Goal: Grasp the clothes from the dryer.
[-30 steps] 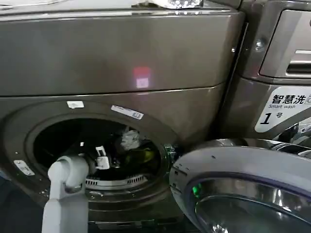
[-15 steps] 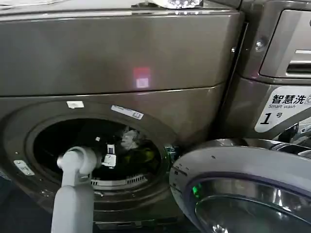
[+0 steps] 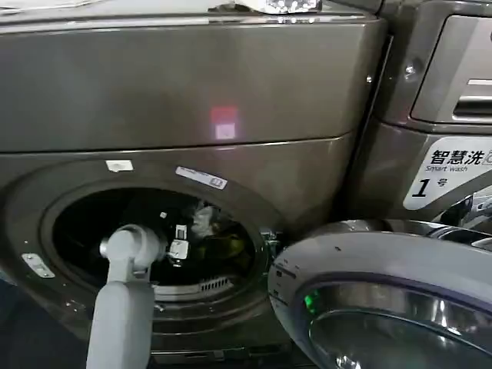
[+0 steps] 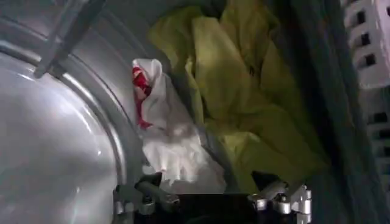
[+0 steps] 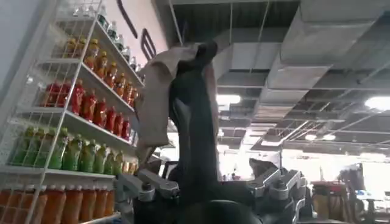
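Note:
The dryer [image 3: 192, 100] is a bronze-grey front loader with its round porthole open. In the drum lie the clothes [image 3: 207, 223], a small bundle of white fabric with red marks [image 4: 167, 143] against yellow-green cloth [image 4: 244, 97]. My left arm reaches through the porthole. The left gripper [image 3: 178, 244] [image 4: 207, 198] is open inside the drum, and the white cloth's near edge lies just ahead of its spread fingers [image 4: 131, 198]. My right gripper [image 5: 210, 182] points up toward a ceiling, away from the dryer, open, with a dark upright shape [image 5: 192, 115] rising between its fingers.
The grey-rimmed glass door [image 3: 384, 284] hangs open at the lower right, close to the porthole. A second machine with a "Smart wash 1" label [image 3: 450, 181] stands to the right. Shelves of bottled drinks [image 5: 73, 122] appear in the right wrist view.
My left arm has moved to the right and deeper into the drum, bringing the open gripper closer to the clothes. The clothes have not moved.

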You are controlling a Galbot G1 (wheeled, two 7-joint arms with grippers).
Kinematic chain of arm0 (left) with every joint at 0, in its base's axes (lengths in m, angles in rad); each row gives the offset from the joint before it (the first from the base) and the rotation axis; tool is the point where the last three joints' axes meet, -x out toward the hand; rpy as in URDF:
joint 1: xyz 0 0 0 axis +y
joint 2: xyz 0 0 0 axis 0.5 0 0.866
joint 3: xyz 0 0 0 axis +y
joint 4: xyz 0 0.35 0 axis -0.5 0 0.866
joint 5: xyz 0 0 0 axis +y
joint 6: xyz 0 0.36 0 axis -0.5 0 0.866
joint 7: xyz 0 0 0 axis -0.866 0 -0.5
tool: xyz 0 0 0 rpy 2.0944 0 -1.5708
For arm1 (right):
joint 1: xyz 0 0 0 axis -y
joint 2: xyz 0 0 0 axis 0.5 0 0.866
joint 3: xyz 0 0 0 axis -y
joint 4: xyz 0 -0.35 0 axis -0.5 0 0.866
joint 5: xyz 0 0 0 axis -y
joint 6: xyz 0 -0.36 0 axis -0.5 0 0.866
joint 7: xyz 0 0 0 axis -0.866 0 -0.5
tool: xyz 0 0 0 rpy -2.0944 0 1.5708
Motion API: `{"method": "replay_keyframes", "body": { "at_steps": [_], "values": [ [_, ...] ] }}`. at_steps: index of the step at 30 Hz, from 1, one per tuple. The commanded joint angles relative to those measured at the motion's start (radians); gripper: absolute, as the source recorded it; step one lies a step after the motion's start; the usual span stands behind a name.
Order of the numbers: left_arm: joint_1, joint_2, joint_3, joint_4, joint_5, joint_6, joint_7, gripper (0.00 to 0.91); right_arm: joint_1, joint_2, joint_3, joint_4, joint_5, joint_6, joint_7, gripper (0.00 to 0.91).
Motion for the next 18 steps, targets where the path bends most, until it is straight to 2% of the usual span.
{"method": "replay_keyframes", "body": {
  "at_steps": [1, 18],
  "values": [
    [-0.016, 0.000, 0.012, 0.055, -0.069, 0.032, 0.007, 0.907, -0.002, 0.000, 0.002, 0.000, 0.000, 0.000, 0.000, 0.907],
    [-0.065, -0.005, 0.006, 0.224, -0.184, 0.092, 0.006, 0.907, -0.011, -0.015, 0.012, 0.000, 0.001, -0.003, -0.001, 0.907]
  ]
}}
